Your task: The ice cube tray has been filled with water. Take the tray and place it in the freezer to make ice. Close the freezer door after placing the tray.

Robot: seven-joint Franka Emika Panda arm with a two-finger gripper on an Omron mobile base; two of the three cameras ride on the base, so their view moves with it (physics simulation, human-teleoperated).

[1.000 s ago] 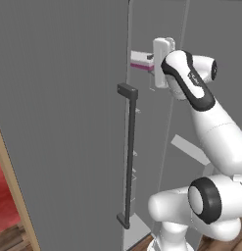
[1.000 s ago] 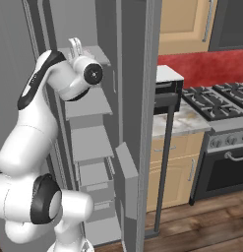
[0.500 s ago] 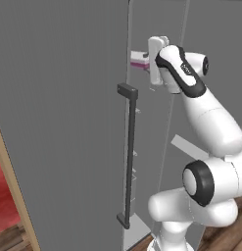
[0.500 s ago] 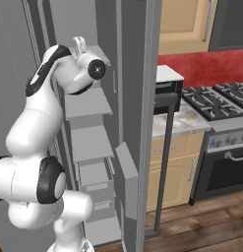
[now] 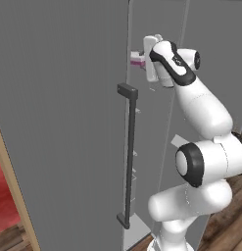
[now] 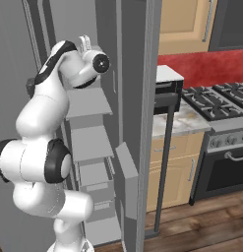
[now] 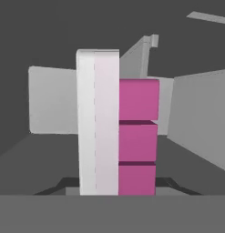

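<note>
My gripper (image 5: 143, 58) is shut on the ice cube tray (image 5: 137, 61), a pale slab with a magenta edge. I hold it high up at the mouth of the freezer (image 6: 93, 142). In the hand view the tray (image 7: 132, 136) runs straight away from the gripper (image 7: 117, 189), with grey freezer walls and a pale shelf behind it. In the right base view the gripper (image 6: 85, 42) points up and inward above the top shelf. The freezer door (image 6: 145, 147) stands wide open to the right of the compartment, edge-on, with its dark bar handle (image 6: 165, 162) on the far side.
Left of the compartment is a closed grey door (image 5: 59, 122) with a dark bar handle (image 5: 130, 157). A bin (image 6: 125, 167) juts from the open door's inner face. Pale shelves and a drawer (image 6: 96, 174) lie below the hand. To the right are a counter (image 6: 184, 123) and a stove (image 6: 216, 96).
The hand has edged a little further in toward the freezer with the tray, and the forearm has swung more upright. The grip on the tray is the same.
</note>
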